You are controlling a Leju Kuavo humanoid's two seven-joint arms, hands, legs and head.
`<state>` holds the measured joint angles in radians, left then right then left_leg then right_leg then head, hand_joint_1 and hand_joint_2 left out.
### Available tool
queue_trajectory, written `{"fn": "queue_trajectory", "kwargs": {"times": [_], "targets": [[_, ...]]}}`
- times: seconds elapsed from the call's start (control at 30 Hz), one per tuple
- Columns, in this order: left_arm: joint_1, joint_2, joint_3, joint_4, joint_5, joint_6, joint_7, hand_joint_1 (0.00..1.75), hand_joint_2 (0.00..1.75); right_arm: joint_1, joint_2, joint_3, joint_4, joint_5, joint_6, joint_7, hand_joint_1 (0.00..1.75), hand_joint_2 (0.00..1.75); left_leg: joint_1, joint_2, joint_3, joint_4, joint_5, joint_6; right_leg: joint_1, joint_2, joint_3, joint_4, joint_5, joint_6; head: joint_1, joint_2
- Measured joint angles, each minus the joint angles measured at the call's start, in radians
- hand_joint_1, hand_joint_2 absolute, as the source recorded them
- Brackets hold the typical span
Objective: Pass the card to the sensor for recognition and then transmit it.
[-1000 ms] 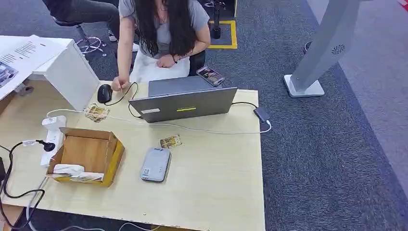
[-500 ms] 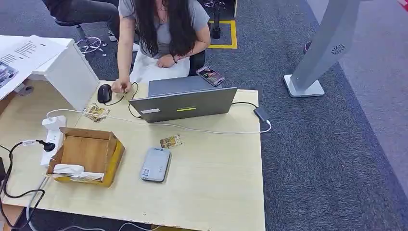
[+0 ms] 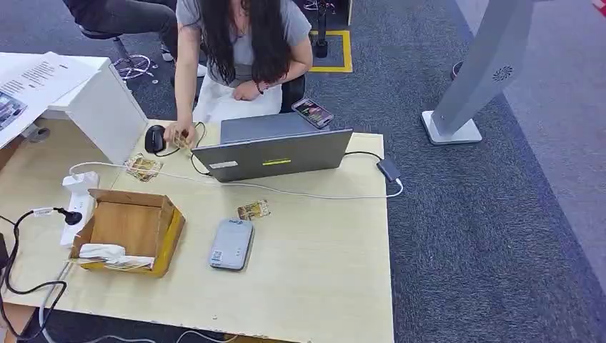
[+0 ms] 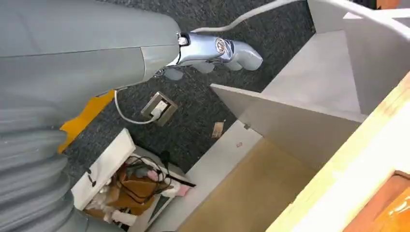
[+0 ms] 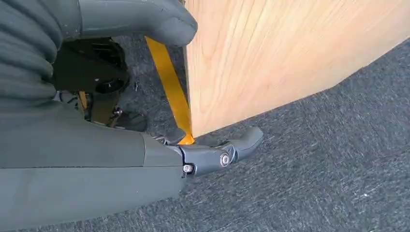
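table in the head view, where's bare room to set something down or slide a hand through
The widest bare patch of the table lies right of the grey sensor, running to the near and right edges. A smaller strip lies between the laptop's white cable and that edge. The left side is crowded: cardboard box, power strip, cords.

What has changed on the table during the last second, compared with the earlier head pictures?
The person's hand beside the mouse has lifted a little and now holds a small yellowish card-like thing; earlier that hand reached down with its fingertips at the cable. The card, the grey sensor, the laptop and the cardboard box stayed in place.
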<state>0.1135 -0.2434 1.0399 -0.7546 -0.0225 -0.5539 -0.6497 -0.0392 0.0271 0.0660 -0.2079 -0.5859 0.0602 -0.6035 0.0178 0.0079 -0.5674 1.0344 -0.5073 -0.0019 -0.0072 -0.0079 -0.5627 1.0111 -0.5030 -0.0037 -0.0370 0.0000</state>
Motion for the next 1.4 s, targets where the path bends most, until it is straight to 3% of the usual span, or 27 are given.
{"fn": "queue_trajectory", "kwargs": {"times": [0.1, 0.3, 0.43, 0.67, 0.73, 0.8, 0.87, 0.9, 1.0, 1.07, 1.13, 1.17, 1.2, 1.23, 1.3, 1.33, 1.4], "targets": [[0.0, -0.023, 0.024, -0.047, -0.042, -0.04, 0.0, 0.0, 1.75, 0.0, 0.0, -0.004, 0.005, 0.002, -0.024, 0.017, 0.0, 1.75, 0.0, 0.0, 0.0, 0.0, 0.0, 0.0, 0.0, 0.0, 0.0, 0.0, 0.0, 0.0, 0.0, 0.0], [0.001, -0.044, 0.056, -0.097, -0.054, -0.057, 0.0, 0.0, 1.75, 0.005, 0.0, -0.011, 0.01, 0.002, -0.029, 0.025, 0.0, 1.75, 0.0, 0.0, 0.0, 0.0, 0.0, 0.0, 0.0, 0.0, 0.0, 0.0, 0.0, 0.0, 0.0, 0.0], [0.0, -0.072, 0.082, -0.174, -0.086, -0.125, 0.0, 0.0, 1.75, 0.007, 0.0, -0.022, 0.017, 0.0, -0.098, 0.077, 0.0, 1.75, 0.0, 0.0, 0.0, 0.0, 0.0, 0.0, 0.0, 0.0, 0.0, 0.0, 0.0, 0.0, 0.0, 0.0], [0.001, -0.091, 0.103, -0.227, -0.088, -0.13, 0.0, 0.0, 1.75, 0.01, 0.0, -0.025, 0.023, 0.0, -0.108, 0.084, 0.0, 1.75, 0.0, 0.0, 0.0, 0.0, 0.0, 0.0, 0.0, 0.0, 0.0, 0.0, 0.0, 0.0, 0.0, 0.0], [0.002, -0.093, 0.104, -0.241, -0.077, -0.141, 0.0, 0.0, 1.75, 0.01, 0.0, -0.025, 0.024, 0.019, -0.15, 0.106, 0.0, 1.75, 0.0, 0.0, 0.0, 0.0, 0.0, 0.0, 0.0, 0.0, 0.0, 0.0, 0.0, 0.0, 0.0, 0.0], [0.02, -0.098, 0.092, -0.287, -0.003, -0.124, 0.0, 0.0, 1.75, 0.01, 0.0, -0.021, 0.026, 0.044, -0.226, 0.177, 0.0, 1.75, 0.0, 0.0, 0.0, 0.0, 0.0, 0.0, 0.0, 0.0, 0.0, 0.0, 0.0, 0.0, 0.0, 0.0], [0.073, -0.102, 0.031, -0.364, 0.123, -0.05, 0.0, 0.0, 1.75, 0.013, 0.0, -0.017, 0.032, 0.063, -0.273, 0.268, 0.0, 1.75, 0.0, 0.002, 0.001, 0.0, -0.001, 0.001, 0.0, 0.002, 0.0, 0.0, 0.0, 0.0, 0.0, 0.0], [0.124, -0.104, -0.042, -0.441, 0.205, 0.018, 0.0, 0.0, 1.75, 0.017, 0.0, -0.007, 0.036, 0.086, -0.322, 0.359, 0.0, 1.75, 0.0, 0.002, 0.001, 0.0, -0.001, 0.001, 0.0, 0.002, 0.0, 0.0, 0.0, 0.0, 0.0, 0.0], [0.22, -0.103, -0.181, -0.614, 0.271, 0.116, 0.0, 0.0, 1.75, 0.027, 0.0, 0.029, 0.045, 0.156, -0.377, 0.546, 0.0, 1.75, 0.0, -0.002, 0.0, 0.001, -0.001, 0.001, 0.0, -0.002, 0.0, 0.0, -0.001, 0.001, 0.0, 0.0], [0.275, -0.106, -0.27, -0.763, 0.289, 0.16, 0.0, 0.0, 1.75, 0.03, -0.003, 0.081, 0.051, 0.221, -0.38, 0.709, 0.0, 1.75, 0.0, -0.002, -0.001, 0.0, -0.001, 0.001, 0.0, -0.002, 0.0, 0.0, -0.001, 0.001, 0.001, 0.0], [0.307, -0.106, -0.326, -0.891, 0.279, 0.184, 0.0, 0.0, 1.75, 0.032, -0.003, 0.13, 0.057, 0.263, -0.362, 0.82, 0.0, 1.75, 0.001, -0.002, 0.0, 0.001, -0.001, 0.001, 0.001, -0.002, 0.0, 0.0, -0.001, 0.001, 0.001, 0.0], [0.312, -0.084, -0.36, -0.99, 0.217, 0.249, 0.0, 0.0, 1.75, 0.034, -0.006, 0.159, 0.059, 0.292, -0.329, 0.873, 0.0, 1.75, 0.0, -0.001, 0.002, 0.002, -0.001, 0.001, 0.001, -0.001, -0.006, -0.001, -0.001, 0.001, 0.003, 0.0], [0.306, -0.042, -0.402, -1.088, 0.126, 0.345, 0.0, 0.0, 1.75, 0.035, -0.013, 0.187, 0.06, 0.319, -0.292, 0.91, 0.0, 1.75, 0.005, -0.001, -0.002, 0.006, -0.001, 0.001, 0.005, -0.001, -0.006, -0.001, -0.001, 0.001, -0.006, 0.0], [0.291, 0.036, -0.486, -1.2, -0.021, 0.498, 0.0, 0.0, 1.75, 0.033, -0.014, 0.221, 0.061, 0.341, -0.258, 0.934, 0.0, 1.75, 0.006, -0.004, -0.004, 0.006, 0.0, 0.0, 0.006, -0.004, -0.006, -0.001, -0.001, 0.001, 0.007, 0.0], [0.265, 0.125, -0.638, -1.317, -0.206, 0.759, -0.001, 0.0, 1.75, 0.024, -0.021, 0.266, 0.061, 0.353, -0.245, 0.945, 0.0, 1.75, 0.001, -0.005, -0.001, 0.002, 0.0, 0.001, 0.001, -0.005, -0.001, 0.0, 0.001, 0.0, 0.008, 0.0], [0.258, 0.148, -0.731, -1.369, -0.251, 0.84, -0.001, 0.0, 1.75, 0.021, -0.023, 0.283, 0.061, 0.355, -0.241, 0.949, 0.0, 1.75, 0.0, -0.002, 0.001, 0.001, 0.001, 0.0, 0.0, -0.003, 0.002, 0.002, 0.001, 0.0, 0.001, 0.0], [0.263, 0.189, -0.858, -1.429, -0.249, 0.859, -0.001, 0.0, 1.75, 0.019, -0.026, 0.307, 0.061, 0.356, -0.235, 0.954, 0.0, 1.75, 0.001, 0.007, 0.003, 0.002, 0.001, 0.0, 0.001, 0.006, 0.002, 0.001, 0.004, -0.002, 0.001, 0.0]]}}
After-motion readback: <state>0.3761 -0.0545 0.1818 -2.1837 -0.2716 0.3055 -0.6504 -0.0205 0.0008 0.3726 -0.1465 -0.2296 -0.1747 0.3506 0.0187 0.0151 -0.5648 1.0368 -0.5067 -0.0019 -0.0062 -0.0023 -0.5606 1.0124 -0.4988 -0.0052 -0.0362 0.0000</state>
